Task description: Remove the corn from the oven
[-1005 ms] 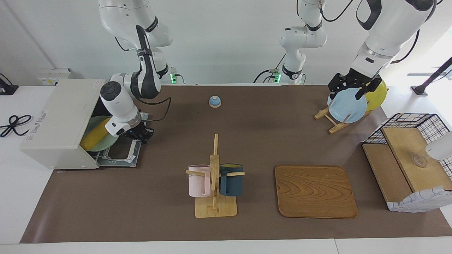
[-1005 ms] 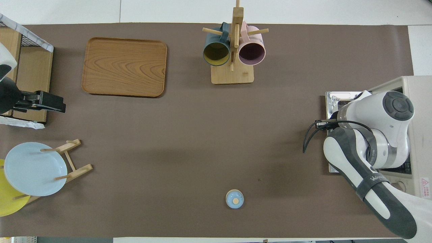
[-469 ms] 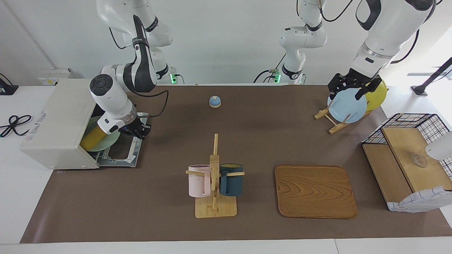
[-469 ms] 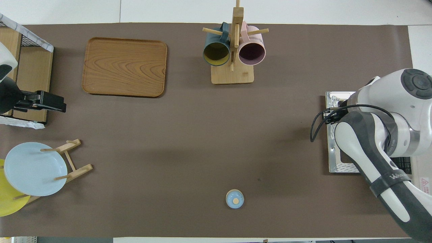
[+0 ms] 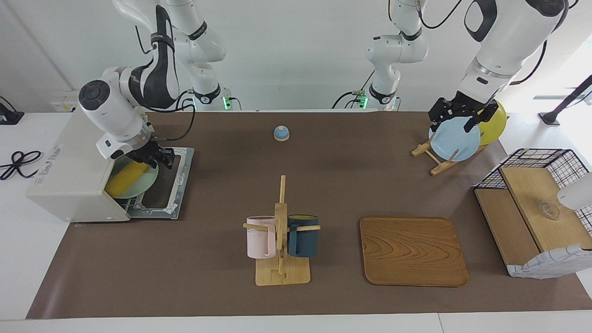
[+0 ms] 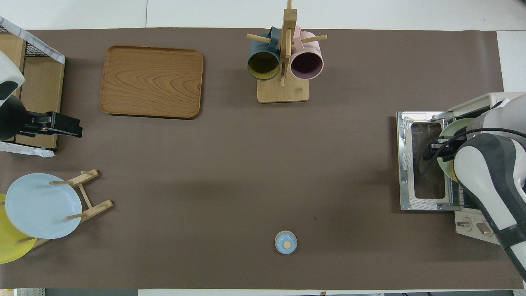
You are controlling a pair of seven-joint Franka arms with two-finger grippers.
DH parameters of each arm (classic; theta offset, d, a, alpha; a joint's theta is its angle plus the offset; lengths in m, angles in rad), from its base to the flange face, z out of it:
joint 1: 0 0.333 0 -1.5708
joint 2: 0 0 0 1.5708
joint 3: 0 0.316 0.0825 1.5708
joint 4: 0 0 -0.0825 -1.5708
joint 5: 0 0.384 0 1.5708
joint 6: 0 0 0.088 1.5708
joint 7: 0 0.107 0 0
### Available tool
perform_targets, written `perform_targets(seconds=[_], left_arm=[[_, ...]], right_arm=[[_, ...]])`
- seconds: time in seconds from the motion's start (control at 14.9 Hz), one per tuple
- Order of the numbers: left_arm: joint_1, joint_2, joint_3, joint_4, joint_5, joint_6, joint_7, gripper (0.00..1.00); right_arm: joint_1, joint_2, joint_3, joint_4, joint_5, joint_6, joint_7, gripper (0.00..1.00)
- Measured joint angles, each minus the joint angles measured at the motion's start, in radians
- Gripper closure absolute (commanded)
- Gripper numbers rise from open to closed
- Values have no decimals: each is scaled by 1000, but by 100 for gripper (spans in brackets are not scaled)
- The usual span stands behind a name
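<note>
A wooden tray (image 5: pixel 413 251) lies on the brown surface (image 5: pixel 333 185) beside a wooden mug rack (image 5: pixel 280 240) hung with a pink mug (image 5: pixel 261 237) and a dark blue mug (image 5: pixel 303 235). Nearer the robots sit a small blue bell (image 5: pixel 281 133) and a plate stand (image 5: pixel 434 155) holding a light blue plate (image 5: pixel 454 138) and a yellow plate (image 5: pixel 494 122). A wire basket (image 5: pixel 536 217) with wooden boards stands at the left arm's end.

The oven (image 5: pixel 74 171) sits at the right arm's end with its door (image 5: pixel 162 185) down flat, the corn (image 5: pixel 126 178) on a plate (image 5: pixel 145 181) in its mouth, while the mug rack (image 5: pixel 281 240) and tray (image 5: pixel 411 249) lie farther out, mid-table.
</note>
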Motion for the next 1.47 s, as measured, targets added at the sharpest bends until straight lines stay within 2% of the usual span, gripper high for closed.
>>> perform_targets(seconds=[0.2,0.54,0.87,1.0,1.07,1.21,1.47], left_arm=[[0,0,-2,-1,0,0,0,0],[-1,0,-3,-2,0,1,0,0],[-1,-5,-3,-19,0,15,0,0],[-1,-8,-3,-24,0,18,0,0],[-1,-9,-3,-25,0,19,0,0],[-1,-11,-3,-26,0,19,0,0],[-1,-13,-3,-28,0,20,0,0]], right_arm=[[-2,0,0,-14,-11,2,-4,60],[-3,-5,0,-65,-103,73,-15,60],[-3,-26,0,-117,-112,125,-30,60],[-6,-34,0,-142,-114,154,-48,66],[-10,-37,0,-149,-117,160,-58,74],[-14,-41,0,-156,-127,161,-66,99],[-11,-52,3,-156,-140,178,-80,100]])
